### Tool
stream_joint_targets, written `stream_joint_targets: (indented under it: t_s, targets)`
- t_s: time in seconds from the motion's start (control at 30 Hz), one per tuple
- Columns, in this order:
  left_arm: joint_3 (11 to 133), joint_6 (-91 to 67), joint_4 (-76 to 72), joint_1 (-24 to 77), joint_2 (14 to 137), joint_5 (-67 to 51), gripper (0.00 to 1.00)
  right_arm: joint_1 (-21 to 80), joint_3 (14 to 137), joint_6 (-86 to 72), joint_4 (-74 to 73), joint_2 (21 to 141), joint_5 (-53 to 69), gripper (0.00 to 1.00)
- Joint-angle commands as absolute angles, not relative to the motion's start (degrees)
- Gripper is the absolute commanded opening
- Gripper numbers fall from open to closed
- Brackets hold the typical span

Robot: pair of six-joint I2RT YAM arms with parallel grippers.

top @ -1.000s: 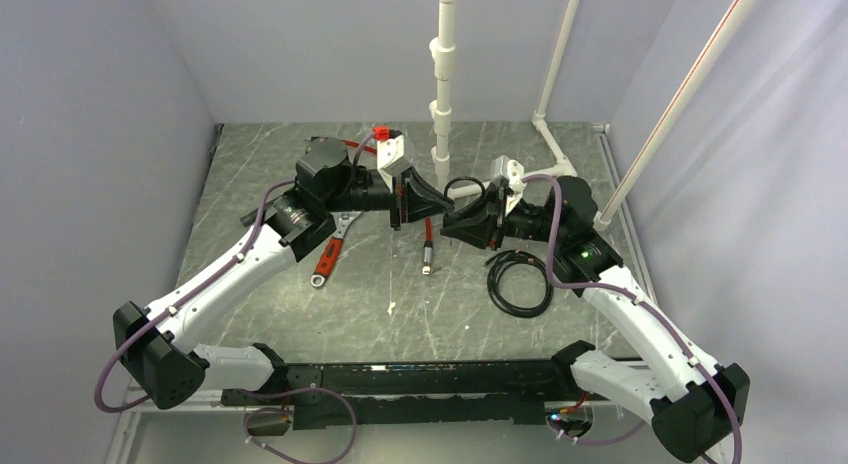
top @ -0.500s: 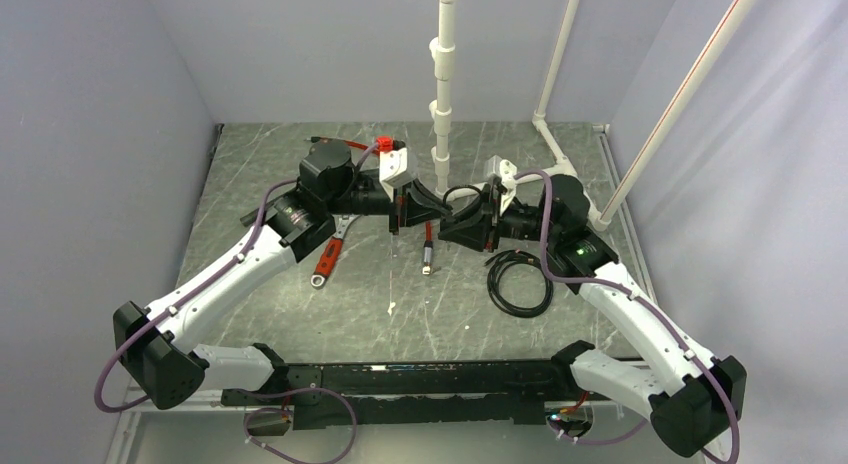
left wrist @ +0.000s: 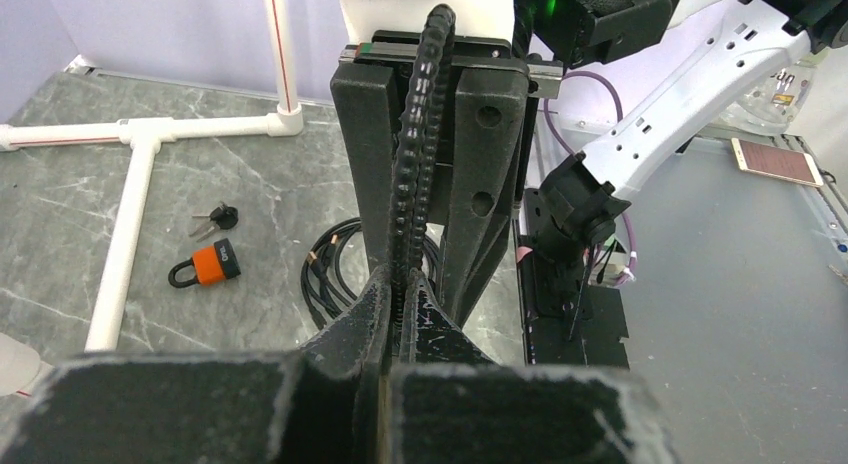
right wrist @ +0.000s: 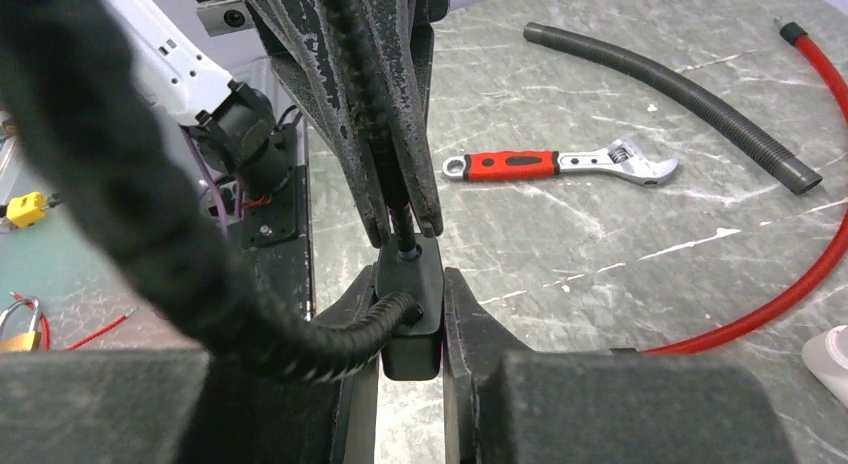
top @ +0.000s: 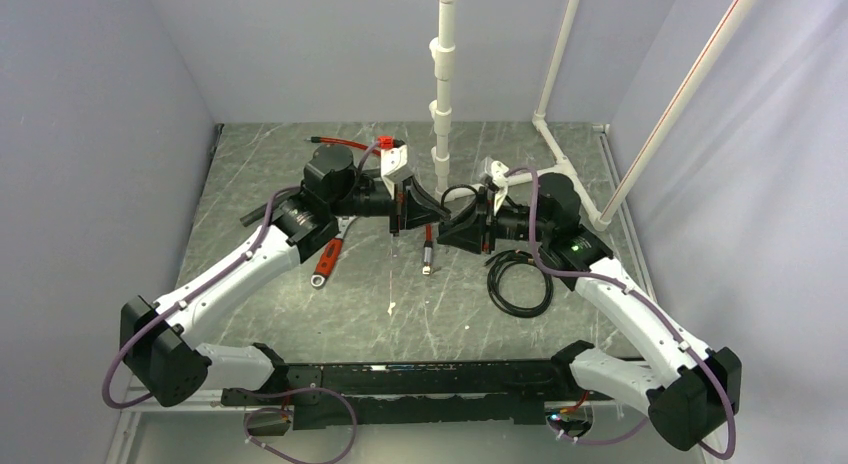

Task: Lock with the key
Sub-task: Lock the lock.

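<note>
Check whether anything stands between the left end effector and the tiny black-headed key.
Nothing visible blocks it. The tiny black-headed key lies uncovered, just beyond the small orange padlock. However, the left end effector is shut on the ribbed black cable.

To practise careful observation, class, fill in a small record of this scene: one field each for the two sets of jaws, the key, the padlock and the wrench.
right jaws: shut on the black lock body
left jaws: shut on the black ribbed cable, its end at the black lock body
key: lying on the table, untouched
orange padlock: on the table, just beside the key
wrench: flat on the table, away from both jaws
</note>
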State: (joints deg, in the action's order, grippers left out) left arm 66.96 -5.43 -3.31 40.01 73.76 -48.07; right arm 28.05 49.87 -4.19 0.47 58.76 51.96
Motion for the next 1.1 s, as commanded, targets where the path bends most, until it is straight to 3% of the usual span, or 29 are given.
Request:
stream_joint_targets:
  t_s: [0.0,0.2,0.37,0.5,0.7,0.8,1.07]
  targets:
    - [64.5,-6.2,8.1,42.8,76.0,-52.5,0.0,28.0,57.2,-4.8,15.5,57.8,49.0,0.0]
    - [62.7,-8.3,9.5,37.5,75.0,-54.5,0.0,27.9,57.1,0.6,11.1,55.6,49.0,0.0]
    - [62.6,-4.8,9.6,45.8,74.9,-51.5,0.0,28.0,56.7,-4.2,15.3,57.8,49.6,0.0]
    - [62.3,-7.2,8.0,46.4,76.3,-51.5,0.0,28.1,57.9,-5.1,16.5,59.2,49.6,0.0]
    - [59.8,-9.7,8.3,39.5,75.2,-54.2,0.0,28.0,57.6,-0.6,12.5,55.9,49.0,0.0]
    - [61.3,-2.1,12.7,44.7,74.5,-50.8,0.0,28.1,57.8,-0.9,12.2,56.8,48.5,0.0]
    - [59.9,-9.1,8.3,47.9,77.1,-52.8,0.0,28.1,59.0,-2.5,15.6,59.1,49.0,0.0]
